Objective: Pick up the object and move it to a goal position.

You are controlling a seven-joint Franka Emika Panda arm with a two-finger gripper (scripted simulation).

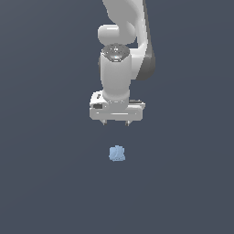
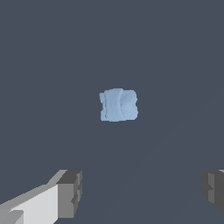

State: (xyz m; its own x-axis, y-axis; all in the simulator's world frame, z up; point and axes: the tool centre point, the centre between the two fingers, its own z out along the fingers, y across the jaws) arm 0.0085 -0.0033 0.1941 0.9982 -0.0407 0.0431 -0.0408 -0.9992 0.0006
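White end effector [image 1: 116, 122] hangs over the small light-blue lumpy cube [image 1: 117, 154], fingers apart, nothing gripped; descent, grasp, carry all remain.

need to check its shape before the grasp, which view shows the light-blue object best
The wrist view: the light-blue object fills more of the picture, so its lumpy, irregular faces show. In the exterior view it is only a tiny blurred patch below the open gripper.

You're looking at a plain, uniform dark slate-blue surface [image 1: 41, 183] that fills both views edge to edge. You can't tell floor from wall; no seam shows. The light on it is soft and even.
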